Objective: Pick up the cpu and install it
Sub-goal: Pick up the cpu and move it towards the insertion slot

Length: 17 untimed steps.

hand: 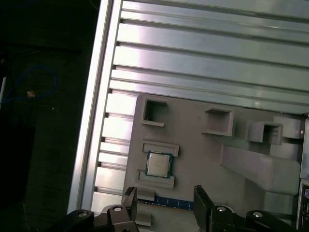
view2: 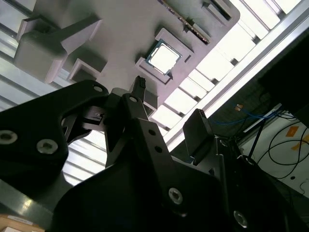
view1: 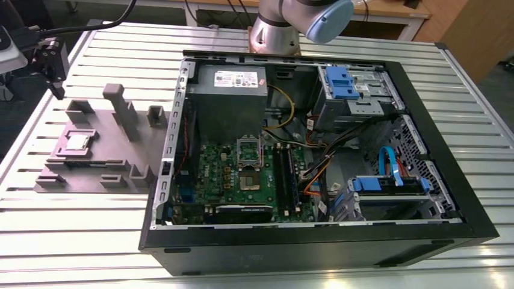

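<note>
The cpu (hand: 157,164) lies untouched — near the spread gripper (hand: 164,193).

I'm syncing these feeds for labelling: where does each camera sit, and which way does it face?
Exterior view: off-robot, above, looking down on the open computer case and grey fixture; the arm's base stands at the far edge.
First wrist view: on the wrist, looking down past the open fingers at the cpu in the fixture.
Second wrist view: on the wrist, slanting past the fingers at the same cpu.
Shared: cpu and fixture appear in all three.
</note>
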Each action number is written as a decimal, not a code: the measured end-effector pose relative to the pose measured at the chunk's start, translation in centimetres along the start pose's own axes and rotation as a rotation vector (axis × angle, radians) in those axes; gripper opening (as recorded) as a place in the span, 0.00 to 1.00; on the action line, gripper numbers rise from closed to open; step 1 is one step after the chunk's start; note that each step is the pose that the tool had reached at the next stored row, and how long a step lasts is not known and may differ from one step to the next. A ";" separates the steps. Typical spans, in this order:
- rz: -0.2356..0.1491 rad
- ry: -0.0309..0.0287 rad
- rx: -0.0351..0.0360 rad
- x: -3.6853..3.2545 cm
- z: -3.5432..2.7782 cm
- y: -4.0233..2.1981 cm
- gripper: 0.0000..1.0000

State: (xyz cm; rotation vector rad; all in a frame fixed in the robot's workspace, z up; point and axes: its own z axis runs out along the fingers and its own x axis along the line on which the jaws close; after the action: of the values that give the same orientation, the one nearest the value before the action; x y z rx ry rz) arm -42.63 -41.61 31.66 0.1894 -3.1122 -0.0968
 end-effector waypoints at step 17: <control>0.004 -0.0005 0.0011 -0.03 0.97 0.00 0.58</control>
State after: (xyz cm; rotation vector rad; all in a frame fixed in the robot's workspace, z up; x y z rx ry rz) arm -42.63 -41.55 30.69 0.1826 -3.1130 -0.0951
